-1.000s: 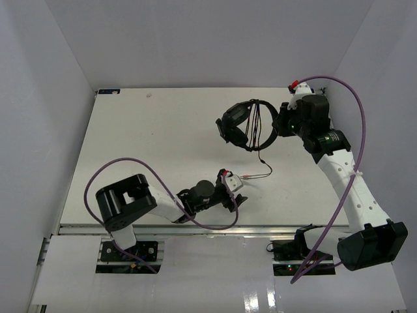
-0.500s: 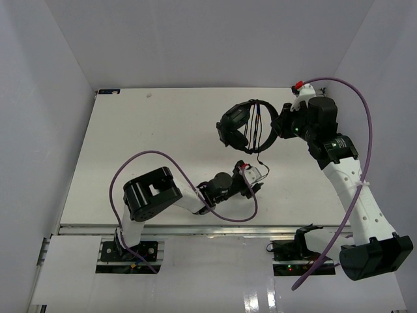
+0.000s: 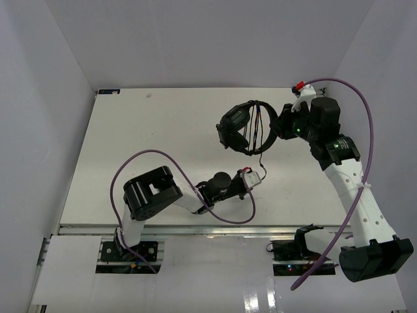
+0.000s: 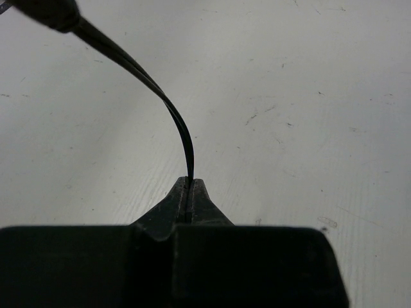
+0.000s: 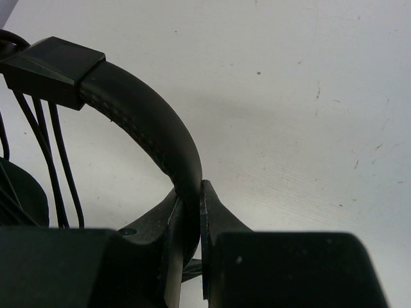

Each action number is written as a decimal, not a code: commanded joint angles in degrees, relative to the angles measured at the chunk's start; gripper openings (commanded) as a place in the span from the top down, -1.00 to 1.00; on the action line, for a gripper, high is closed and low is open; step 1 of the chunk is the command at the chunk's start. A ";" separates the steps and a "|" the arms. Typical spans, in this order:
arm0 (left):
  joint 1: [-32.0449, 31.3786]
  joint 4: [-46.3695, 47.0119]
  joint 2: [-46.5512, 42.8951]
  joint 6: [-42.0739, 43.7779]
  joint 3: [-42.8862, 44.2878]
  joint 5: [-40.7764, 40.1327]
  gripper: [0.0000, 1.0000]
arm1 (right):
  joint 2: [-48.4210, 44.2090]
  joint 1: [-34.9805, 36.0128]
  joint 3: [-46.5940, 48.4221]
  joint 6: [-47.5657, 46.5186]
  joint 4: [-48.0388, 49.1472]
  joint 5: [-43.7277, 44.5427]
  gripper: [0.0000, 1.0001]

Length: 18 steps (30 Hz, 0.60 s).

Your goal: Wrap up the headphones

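Note:
The black headphones [image 3: 242,128] are held up over the back right part of the table. My right gripper [image 3: 277,125] is shut on their headband [image 5: 146,122], which runs down between the jaws [image 5: 191,194]. Several turns of thin black cord [image 5: 56,160] cross the headband next to the grip. A loose run of cord [image 3: 261,158] leads down from the headset to my left gripper [image 3: 255,176]. That gripper [image 4: 190,183] is shut on the cord [image 4: 172,114], which curves up and left out of its tips, just above the table.
The white table [image 3: 150,150] is walled in by white panels on three sides. Purple arm cables loop near the left arm [image 3: 140,160] and over the right arm [image 3: 365,130]. A small blue tag [image 3: 107,92] sits at the back left corner.
My left arm swung right towards the headset and its jaws went from open to shut on the cord's end. The cord end that lay on the table now runs in a slack curve from the headset to my left gripper.

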 commanded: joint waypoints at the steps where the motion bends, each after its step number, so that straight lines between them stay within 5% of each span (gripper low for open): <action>1: 2.36 2.22 -6.06 -1.91 -7.76 4.22 1.00 | -3.16 -0.77 1.07 -2.38 2.91 -8.31 0.85; 9: 10.42 8.13 -17.84 -4.93 -23.24 16.67 1.00 | -4.80 -1.74 -0.56 -15.72 0.02 -23.45 0.85; 18: 13.17 -7.63 -29.94 2.19 -25.40 29.93 1.00 | -2.11 -1.69 -0.36 -20.70 -1.65 -15.55 0.85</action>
